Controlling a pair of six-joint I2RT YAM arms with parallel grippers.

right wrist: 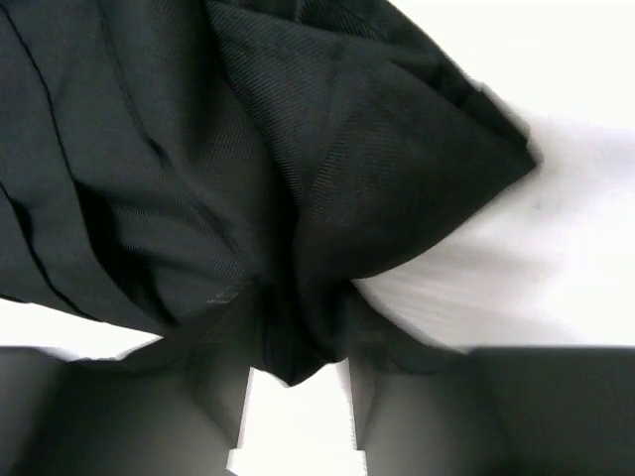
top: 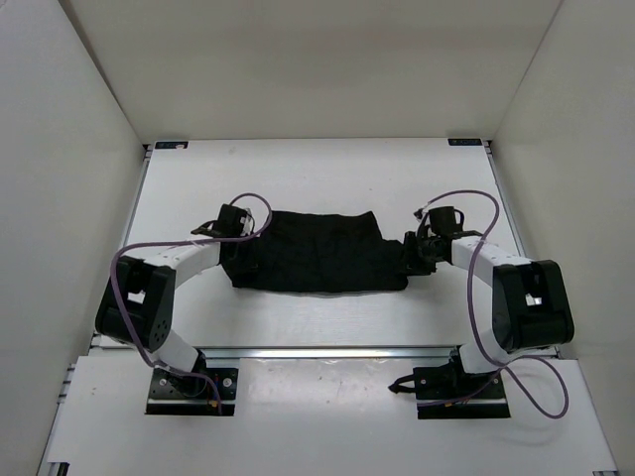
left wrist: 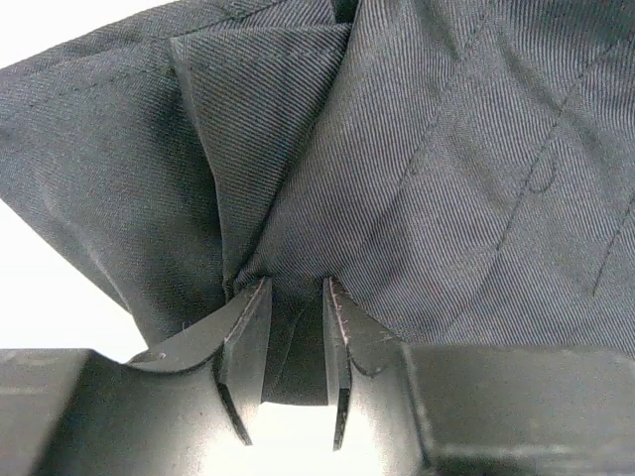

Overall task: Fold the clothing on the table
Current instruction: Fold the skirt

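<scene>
The clothing is a black pleated garment lying flat in the middle of the white table. My left gripper is at the garment's left edge and is part open around a fold of the clothing, the cloth bunched between the jaws of the left gripper. At the garment's right edge, my right gripper is shut on gathered cloth. In the right wrist view the clothing fills the upper left of the frame and a bunch of it hangs between the jaws of the right gripper.
White walls enclose the table on the left, back and right. A metal rail runs along the front edge, with both arm bases just below it. Purple cables loop beside each arm.
</scene>
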